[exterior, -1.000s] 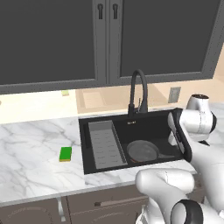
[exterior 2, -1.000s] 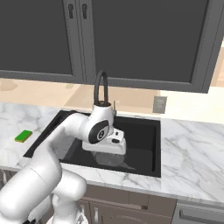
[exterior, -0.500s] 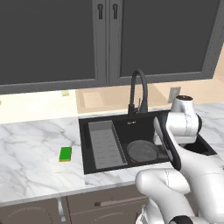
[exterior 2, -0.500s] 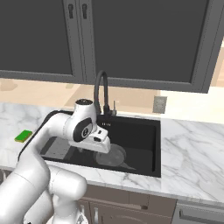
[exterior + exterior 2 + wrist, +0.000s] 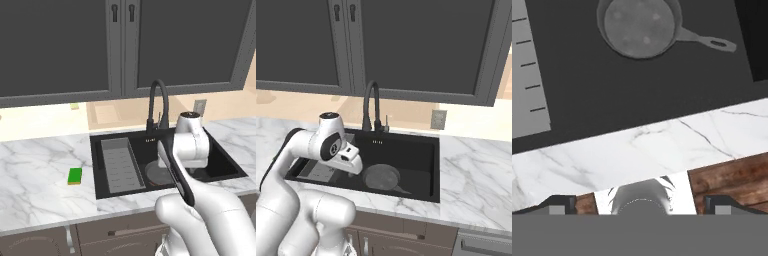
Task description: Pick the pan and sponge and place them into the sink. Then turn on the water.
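Observation:
The dark-grey pan (image 5: 381, 176) lies in the black sink (image 5: 417, 159), right of the grey ribbed tray (image 5: 316, 171). In the hand view the pan (image 5: 639, 25) sits at the top with its handle pointing right. The green sponge (image 5: 75, 176) rests on the marble counter, left of the sink (image 5: 220, 162). My gripper (image 5: 640, 206) hangs open and empty above the sink's front edge, its fingertips (image 5: 562, 204) wide apart. In the right base view the gripper (image 5: 352, 161) hovers just left of the pan. No water runs from the black gooseneck faucet (image 5: 157, 105).
The ribbed tray (image 5: 119, 165) fills the sink's left part. Marble counter (image 5: 35, 170) stretches to both sides of the basin. Dark upper cabinets (image 5: 125, 45) hang above the faucet. Wooden cabinet fronts (image 5: 732, 180) lie below the counter edge.
The arm has swung left across the sink, carrying the open hand from the right side toward the middle front. The pan stays in the sink and the sponge has not moved.

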